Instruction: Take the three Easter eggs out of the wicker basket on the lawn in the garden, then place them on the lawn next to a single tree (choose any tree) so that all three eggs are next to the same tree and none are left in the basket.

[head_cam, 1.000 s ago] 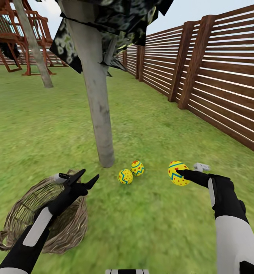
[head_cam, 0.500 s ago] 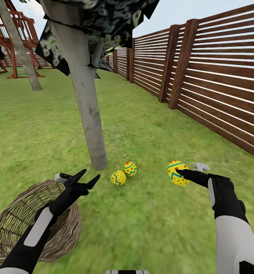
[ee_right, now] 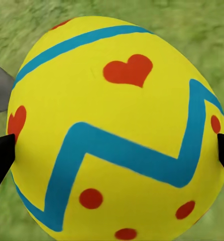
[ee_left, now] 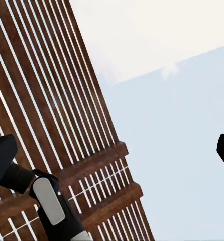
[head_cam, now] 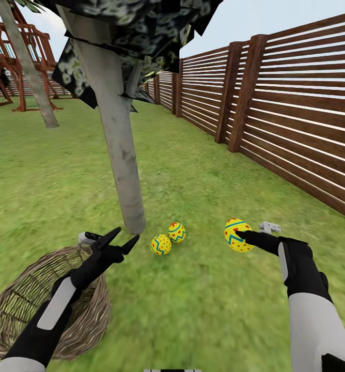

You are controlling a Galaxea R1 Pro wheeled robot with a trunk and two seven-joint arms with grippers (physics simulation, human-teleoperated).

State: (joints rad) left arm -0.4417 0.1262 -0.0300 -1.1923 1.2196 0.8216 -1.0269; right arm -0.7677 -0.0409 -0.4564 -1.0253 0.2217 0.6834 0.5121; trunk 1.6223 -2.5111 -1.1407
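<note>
Above the lawn (head_cam: 203, 289), my right gripper (head_cam: 238, 235) pinches the third egg (head_cam: 236, 235); left gripper (head_cam: 120, 238) spread, empty. Two eggs (head_cam: 161, 244) lie by the tree (head_cam: 122, 155). Risk: released high, it may roll away.

A yellow egg (ee_right: 117, 130) with red hearts, red dots and a blue zigzag band sits clamped between two black fingertips (ee_right: 1, 155), one touching each side. Blurred green grass (ee_right: 21, 30) lies behind it.
</note>
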